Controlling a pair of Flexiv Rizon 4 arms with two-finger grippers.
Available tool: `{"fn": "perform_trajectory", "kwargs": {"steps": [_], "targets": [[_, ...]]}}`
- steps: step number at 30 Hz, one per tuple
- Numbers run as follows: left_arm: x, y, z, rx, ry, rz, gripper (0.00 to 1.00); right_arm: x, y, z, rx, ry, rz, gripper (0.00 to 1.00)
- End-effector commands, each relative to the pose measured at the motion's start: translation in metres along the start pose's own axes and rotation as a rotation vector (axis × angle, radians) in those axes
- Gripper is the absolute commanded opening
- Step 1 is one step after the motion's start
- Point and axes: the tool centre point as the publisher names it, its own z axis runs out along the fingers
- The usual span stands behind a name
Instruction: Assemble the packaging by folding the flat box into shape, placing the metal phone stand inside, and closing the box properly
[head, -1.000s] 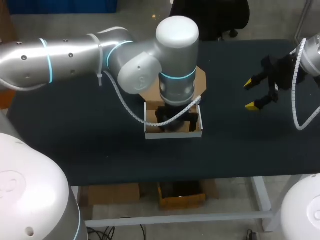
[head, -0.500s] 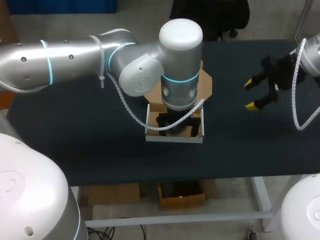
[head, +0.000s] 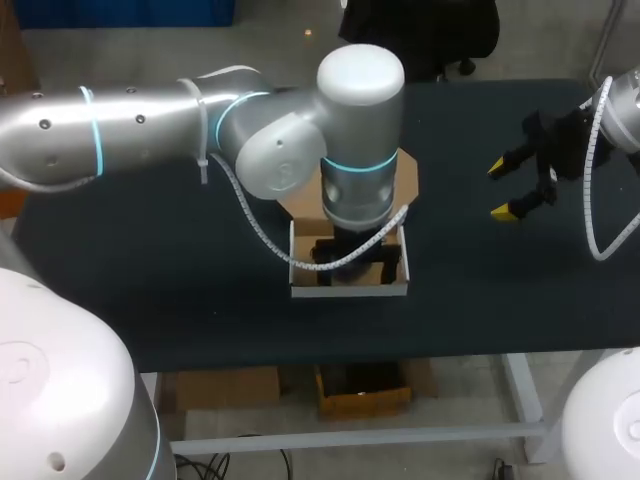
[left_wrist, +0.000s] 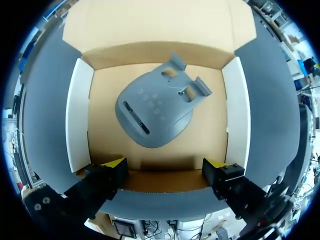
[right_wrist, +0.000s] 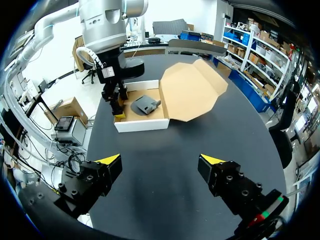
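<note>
While the left arm reaches in over the middle of the tabletop (head: 150, 280), its left hand (left_wrist: 165, 172) points straight down into the open box (left_wrist: 80, 115). That hand is spread wide with nothing between its fingers. Its two yellow fingertips (left_wrist: 114, 167) sit right at the box wall nearest the hand, one toward each corner, and it's hard to say whether they actually touch the cardboard.

The metal phone stand (left_wrist: 155, 110) is inside the box. It lies flat on the brown floor, ahead of the left hand's fingertips and roughly centred between the white side walls. It's grey and rounded, and its notched end is turned away from the hand toward the far wall. The lid flap (left_wrist: 150, 20) is folded open beyond that far wall, so the box isn't closed.

From the head view the left arm's big wrist and hand cover the middle of the box, with the white rim (head: 345, 290), parts of the brown inside and much of the flap (head: 405, 170) still showing.

The right hand (right_wrist: 160, 160) is well off to the side of all this, hovering above bare tabletop. It's also spread wide and holding nothing. The box (right_wrist: 142, 124), the stand (right_wrist: 145, 104) and the left hand (right_wrist: 116, 102) all lie well ahead of it.
</note>
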Motion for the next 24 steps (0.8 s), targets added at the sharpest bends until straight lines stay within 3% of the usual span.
{"fn": "perform_trajectory", "kwargs": {"steps": [1, 10, 24], "targets": [[-0.005, 0.01, -0.001, 0.004, 0.011, -0.01, 1.0, 0.0, -0.001, -0.002, -0.007, 0.006, -0.002, 1.0], [-0.008, 0.026, -0.005, 0.003, 0.007, -0.016, 1.0, 0.0, -0.001, -0.002, -0.007, 0.006, -0.002, 1.0], [-0.012, 0.035, -0.002, -0.02, 0.013, -0.03, 1.0, 0.0, -0.001, -0.002, -0.007, 0.006, -0.002, 1.0]]}}
